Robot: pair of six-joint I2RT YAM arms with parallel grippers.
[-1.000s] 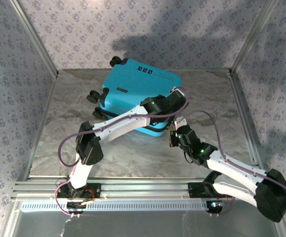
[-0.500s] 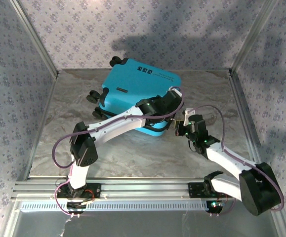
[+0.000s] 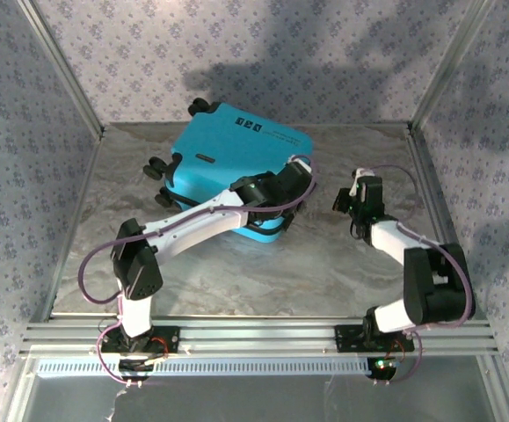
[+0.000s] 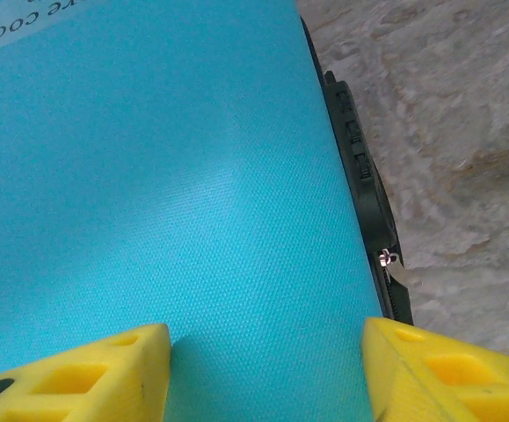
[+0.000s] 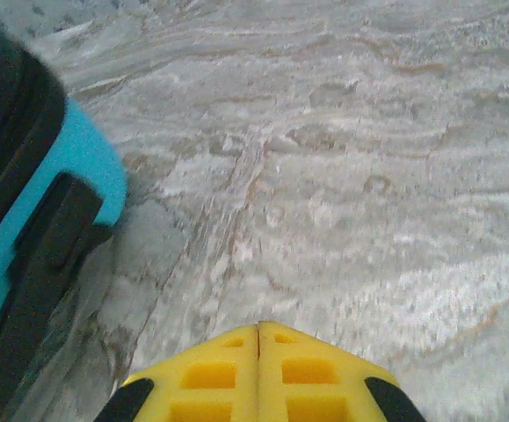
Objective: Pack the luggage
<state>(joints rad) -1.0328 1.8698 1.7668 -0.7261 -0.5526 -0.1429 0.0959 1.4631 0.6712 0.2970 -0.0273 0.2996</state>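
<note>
The luggage [image 3: 223, 154] is a closed turquoise suitcase lying flat at the back middle of the marble table, wheels to the left. My left gripper [image 3: 291, 176] is over its near right corner. In the left wrist view the left gripper [image 4: 267, 369] is open, its yellow fingers [image 4: 87, 378] wide apart just above the textured shell of the luggage [image 4: 166, 176], the right one by the black zipper [image 4: 368, 193]. My right gripper [image 3: 352, 195] hangs to the right of the suitcase, apart from it. In the right wrist view the right gripper [image 5: 258, 332] is shut and empty above bare table, the luggage [image 5: 69, 158] at the left edge.
Patterned walls and metal posts close in the marble table [image 3: 263, 264] on three sides. An aluminium rail [image 3: 254, 334] with both arm bases runs along the near edge. Open tabletop lies in front of the suitcase and to its right.
The suitcase has slid and turned a little to the left with the left gripper on it. The right arm has swung away to the right and back, still shut.
</note>
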